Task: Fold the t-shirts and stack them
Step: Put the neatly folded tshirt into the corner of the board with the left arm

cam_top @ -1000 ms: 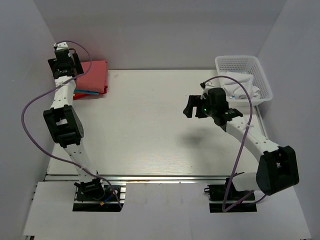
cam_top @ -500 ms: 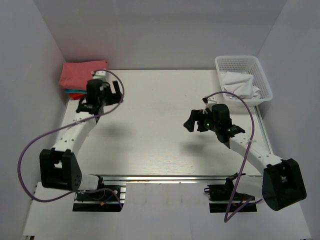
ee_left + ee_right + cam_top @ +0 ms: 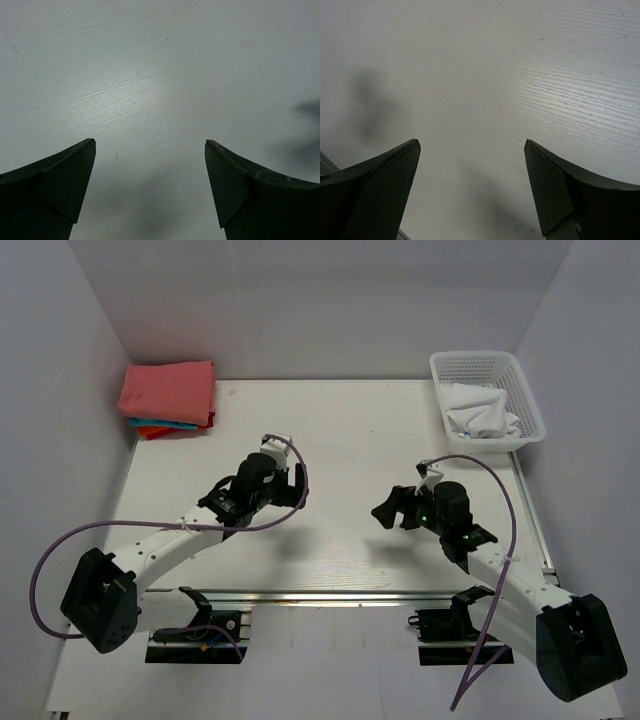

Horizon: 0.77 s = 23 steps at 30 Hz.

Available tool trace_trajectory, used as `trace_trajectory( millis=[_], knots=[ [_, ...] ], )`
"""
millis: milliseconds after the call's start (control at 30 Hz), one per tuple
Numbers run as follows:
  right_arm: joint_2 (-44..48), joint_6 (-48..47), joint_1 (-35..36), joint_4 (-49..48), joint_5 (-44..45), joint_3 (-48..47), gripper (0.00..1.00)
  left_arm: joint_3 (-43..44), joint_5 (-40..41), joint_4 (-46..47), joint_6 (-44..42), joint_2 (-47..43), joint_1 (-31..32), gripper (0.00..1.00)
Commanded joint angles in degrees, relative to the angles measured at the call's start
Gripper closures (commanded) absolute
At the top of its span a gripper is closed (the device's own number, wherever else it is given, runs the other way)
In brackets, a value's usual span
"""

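Note:
The folded t-shirts form a stack in the table's back left corner. A salmon-red t-shirt [image 3: 167, 390] lies on top, with teal, red and orange edges [image 3: 160, 427] showing beneath it. My left gripper [image 3: 296, 488] hangs open over the bare middle of the table, well away from the stack. My right gripper [image 3: 387, 511] is open too, over the table right of centre. The left wrist view shows the left gripper [image 3: 150, 141] holding nothing, only white table between its fingers. The right wrist view shows the same for the right gripper [image 3: 472, 141].
A white lattice basket [image 3: 487, 362] stands at the back right corner with a crumpled white cloth [image 3: 480, 412] inside. White walls close in the table on the left, back and right. A metal rail [image 3: 330, 595] runs along the near edge.
My left arm has drawn back from the stack in the back left corner to the middle of the table, uncovering the stack. The right arm has pulled back toward the near edge.

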<state>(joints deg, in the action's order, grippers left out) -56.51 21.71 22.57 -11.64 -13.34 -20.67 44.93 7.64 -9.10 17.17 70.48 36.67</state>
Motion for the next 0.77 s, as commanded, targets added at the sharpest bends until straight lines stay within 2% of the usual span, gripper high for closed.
trace_trajectory(
  millis=[0, 133, 733],
  knots=[
    [3.5, 1.4, -0.1, -4.1, 3.1, 1.7, 0.1, -1.8, 5.8, 1.0, 0.8, -4.8, 2.6, 0.0],
    [5.9, 1.3, 0.0, -3.8, 5.1, 3.1, 0.1, -5.0, 4.0, 5.3, -1.0, -10.4, 3.9, 0.0],
    [6.3, 1.4, -0.1, -8.7, 3.7, 4.2, 0.1, -9.2, 7.9, 4.2, -2.9, -18.3, 5.7, 0.0]
  ],
)
